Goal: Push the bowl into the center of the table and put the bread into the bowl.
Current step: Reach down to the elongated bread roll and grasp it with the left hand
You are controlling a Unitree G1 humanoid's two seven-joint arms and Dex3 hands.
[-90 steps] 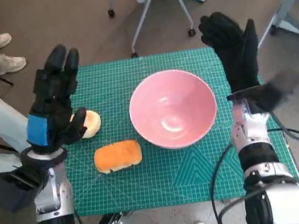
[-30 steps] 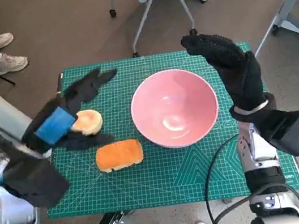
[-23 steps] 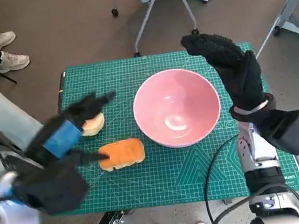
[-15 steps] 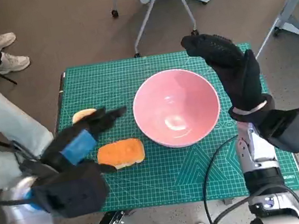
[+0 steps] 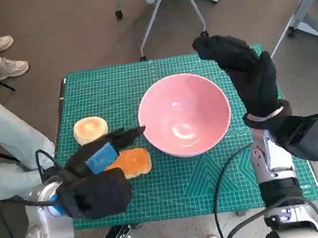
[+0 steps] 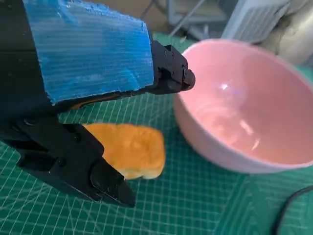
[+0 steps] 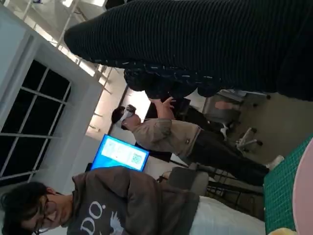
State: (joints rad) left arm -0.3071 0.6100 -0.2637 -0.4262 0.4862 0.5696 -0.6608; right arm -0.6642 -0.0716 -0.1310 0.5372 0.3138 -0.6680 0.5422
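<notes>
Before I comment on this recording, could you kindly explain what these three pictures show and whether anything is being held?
This is a humanoid robot at a small table. The head view looks down from its head; the other two come from cameras behind each wrist. On the green cutting mat sit a pink bowl, an orange bread loaf and a round flat bun. The left robot hand, with blue tape on its back, hovers over the loaf with fingers apart, holding nothing. The gloved right robot hand stands raised beside the bowl's far right rim, also holding nothing. The right wrist view mostly shows people in the room.
</notes>
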